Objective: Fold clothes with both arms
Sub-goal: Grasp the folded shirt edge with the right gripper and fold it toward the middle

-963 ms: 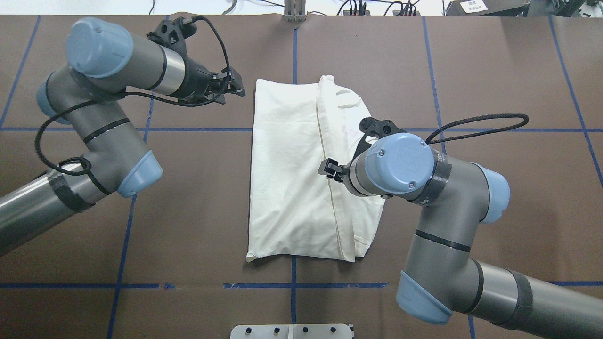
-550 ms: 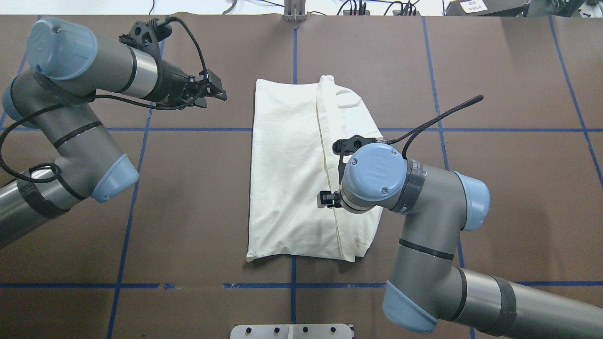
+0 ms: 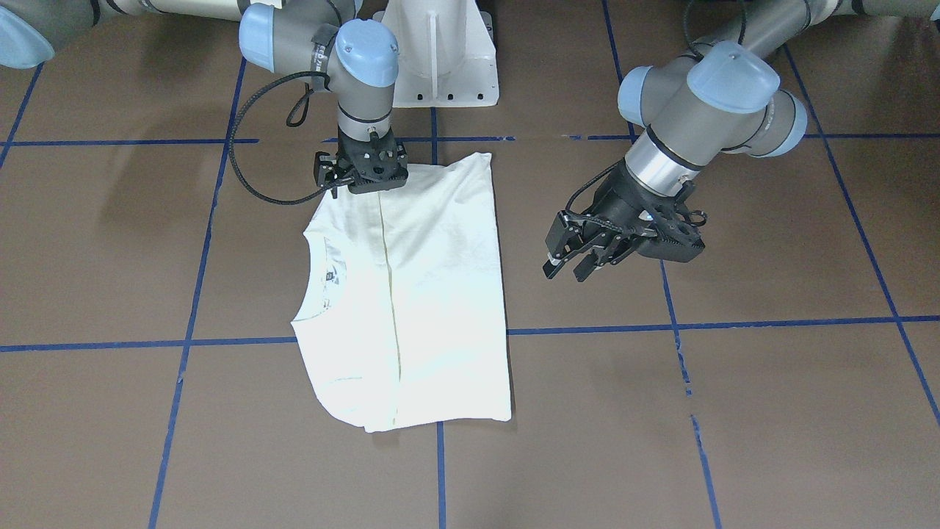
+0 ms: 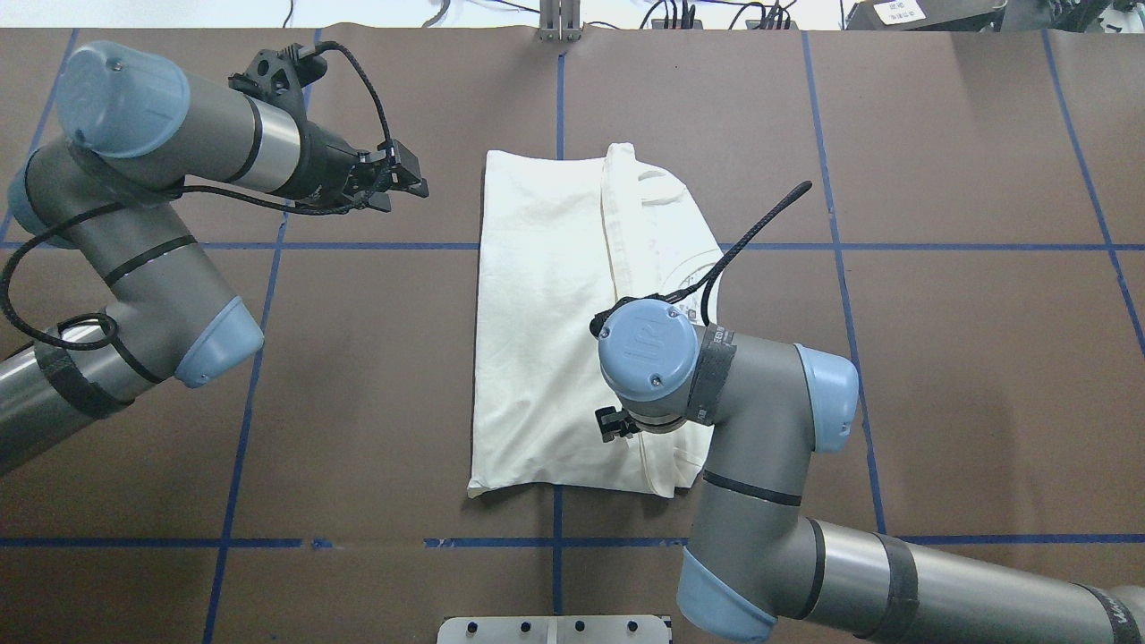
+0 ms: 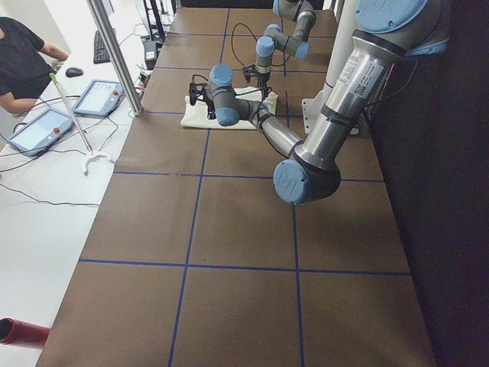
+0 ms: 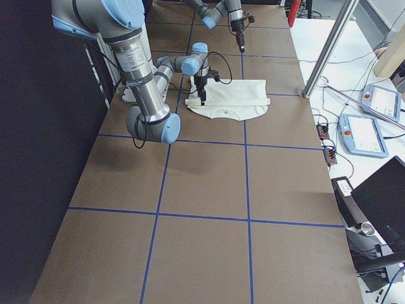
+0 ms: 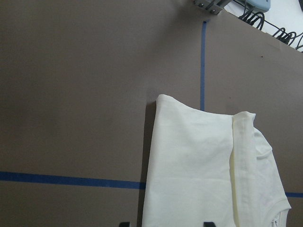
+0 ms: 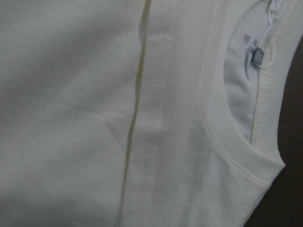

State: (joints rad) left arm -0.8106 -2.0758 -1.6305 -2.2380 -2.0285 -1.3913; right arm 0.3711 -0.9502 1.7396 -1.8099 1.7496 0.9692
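Shirt (image 4: pixel 546 340), cream, folded, flat mid-counter (image 4: pixel 939 358); brown surface shows wide round every edge. Left hand (image 4: pixel 413 182) at 10 o'clock, fingers spread, holding nothing, off the cloth. Right hand (image 3: pixel 360 173) above the cloth at 5 o'clock, near the collar; opening cannot be told.

Under my left gripper (image 3: pixel 565 270), jaws apart, there is only bare brown table (image 3: pixel 734 411). That bare surface runs on ahead of its fingertips up to the long edge of the T-shirt (image 3: pixel 440 294). My right gripper (image 3: pixel 363 180) points straight down over the shirt near its collar, with cloth close beneath it. Near behind that hand stands the white pedestal (image 3: pixel 440 66). Between my two hands lies the flat folded shirt; outward of each, open table.
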